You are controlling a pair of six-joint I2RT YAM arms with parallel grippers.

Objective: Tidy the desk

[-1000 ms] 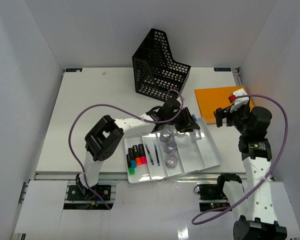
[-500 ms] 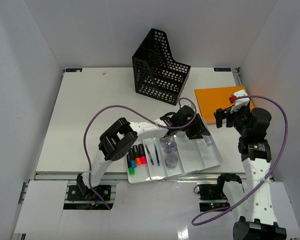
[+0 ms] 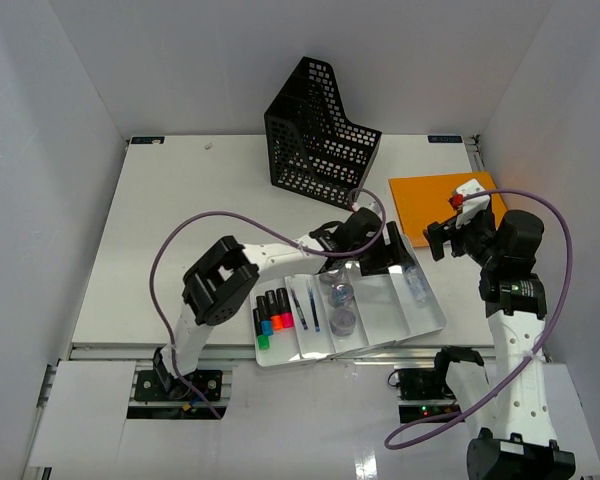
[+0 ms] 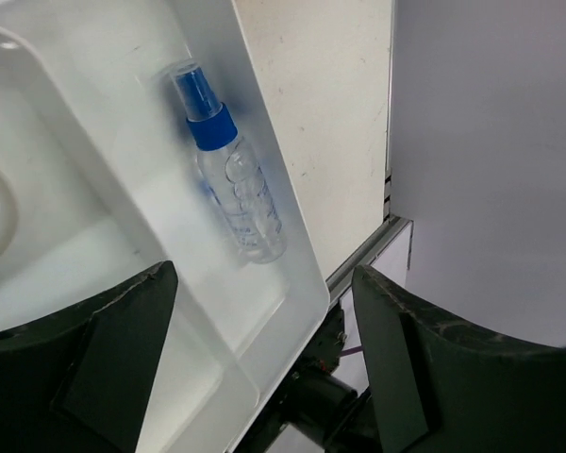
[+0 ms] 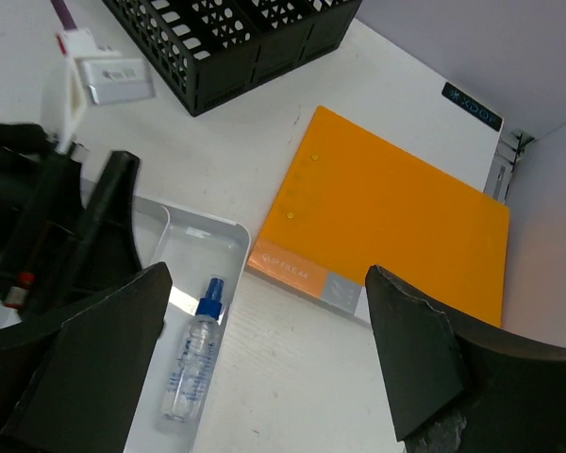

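Note:
On the white desk [image 3: 180,230] stands a white compartmented tray [image 3: 427,322]. A clear spray bottle [image 3: 417,287] with a blue cap lies flat in its rightmost compartment, free of both grippers. My left gripper [image 3: 392,260] hovers over the tray's far end, just left of the bottle, open and empty. In the left wrist view the bottle [image 4: 231,184] lies ahead of my open left gripper [image 4: 264,368]. My right gripper [image 3: 442,240] hangs open and empty above the near edge of an orange clip file [image 3: 445,200]. The right wrist view shows the bottle [image 5: 193,354] and the file [image 5: 396,217].
A black mesh file holder [image 3: 320,135] stands at the back of the desk. In the tray lie several coloured markers [image 3: 272,315], pens [image 3: 305,303] and some clear round items [image 3: 342,307]. White walls close in on three sides; a metal rail [image 3: 130,350] runs along the front.
My left gripper moved right over the tray, opened and let go of the spray bottle, which now lies in the right compartment. It then drew back slightly. The right arm barely moved.

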